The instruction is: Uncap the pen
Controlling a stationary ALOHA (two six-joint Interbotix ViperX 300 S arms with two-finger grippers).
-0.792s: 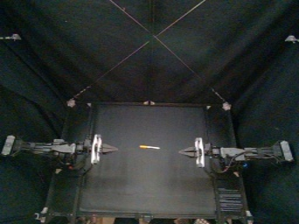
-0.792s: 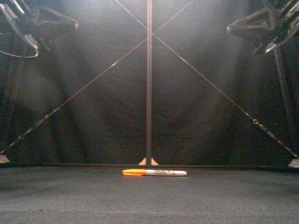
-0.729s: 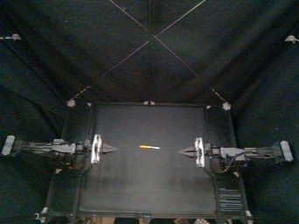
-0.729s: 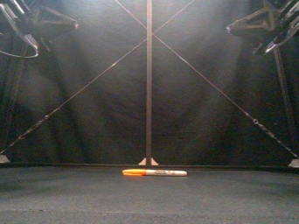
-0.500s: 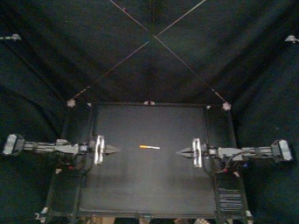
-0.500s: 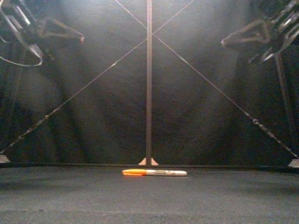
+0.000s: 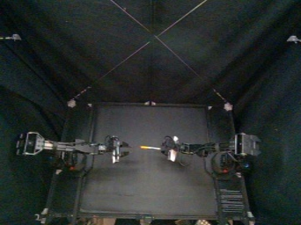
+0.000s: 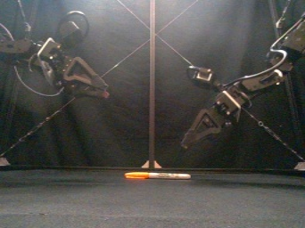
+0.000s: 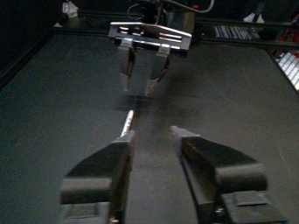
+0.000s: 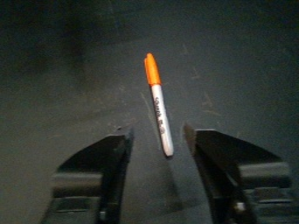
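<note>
Pen (image 7: 146, 148) flat on desk (image 7: 141, 186), below and between left end effector (image 7: 119, 147) and right end effector (image 7: 168, 148), touching neither. Both spread, empty. Probably light, stiff, slick, prone to roll. Pinch orange cap (image 10: 149, 68) left, white barrel (image 10: 162, 122) right.

Robotics lab booth, black curtains (image 7: 70, 53) around, small black table (image 7: 147, 189), left arm (image 7: 77, 146), right arm (image 7: 217, 148)

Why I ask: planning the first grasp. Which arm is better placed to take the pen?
Right, probably: the right end effector hangs lower and nearer the orange-capped marker pen than the left end effector, its open jaws framing the pen.
</note>
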